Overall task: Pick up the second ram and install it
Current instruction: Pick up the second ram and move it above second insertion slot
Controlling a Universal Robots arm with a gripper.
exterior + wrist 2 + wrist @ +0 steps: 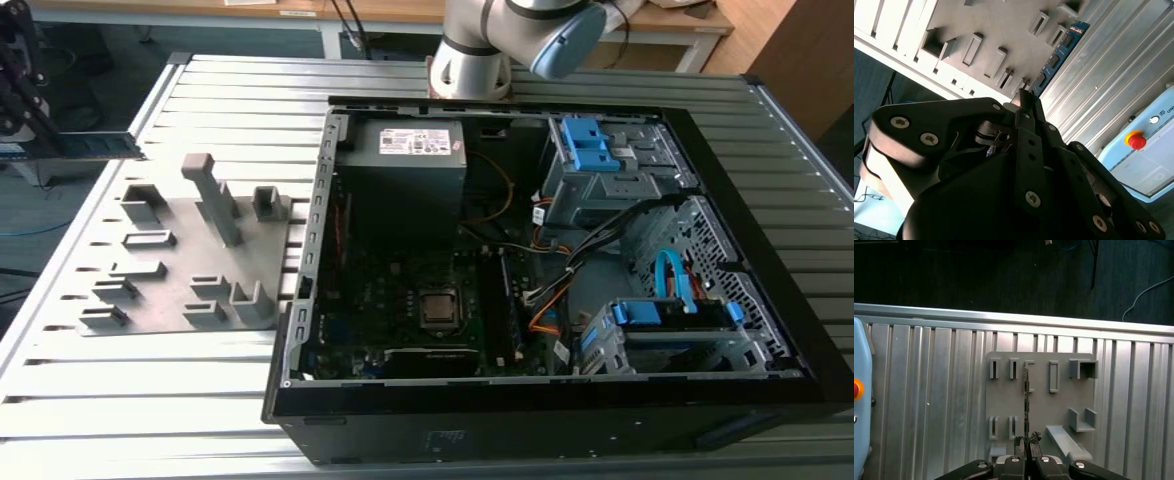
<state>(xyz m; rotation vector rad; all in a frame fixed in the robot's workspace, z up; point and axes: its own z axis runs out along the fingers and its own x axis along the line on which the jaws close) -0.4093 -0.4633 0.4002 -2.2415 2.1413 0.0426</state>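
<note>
blue-green second ram (1061, 51) pinched by gripper (1024, 97) (jaws closed)

Holder plate (180, 265) beside computer case (534, 425)

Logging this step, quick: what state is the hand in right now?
The hand: closed, holding the second ram near its middle.

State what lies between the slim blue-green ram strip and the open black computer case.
In the exterior view, a grey slotted holder plate lies between the ram strip, shut in the gripper, and the computer case.
</note>
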